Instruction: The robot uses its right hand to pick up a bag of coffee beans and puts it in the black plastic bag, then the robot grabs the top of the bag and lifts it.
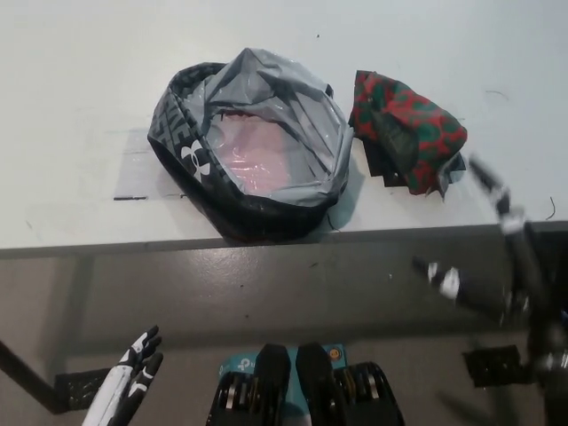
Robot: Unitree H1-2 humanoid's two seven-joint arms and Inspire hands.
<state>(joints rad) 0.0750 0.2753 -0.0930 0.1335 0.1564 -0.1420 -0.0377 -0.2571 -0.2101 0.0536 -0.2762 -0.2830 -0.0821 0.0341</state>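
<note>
**Reach toward the coffee bag not yet completed**

Head view: the right hand point(497, 231) is seen blurred over the table point(80, 80) edge, nothing held; its opening cannot be told. The bag of coffee beans point(404, 129) lies just beside the black plastic bag point(253, 142), whose open mouth shows something pinkish inside. The beans must be grasped next, it is judged. The left hand point(133, 377) rests at lower left, empty, fingers spread.
</note>
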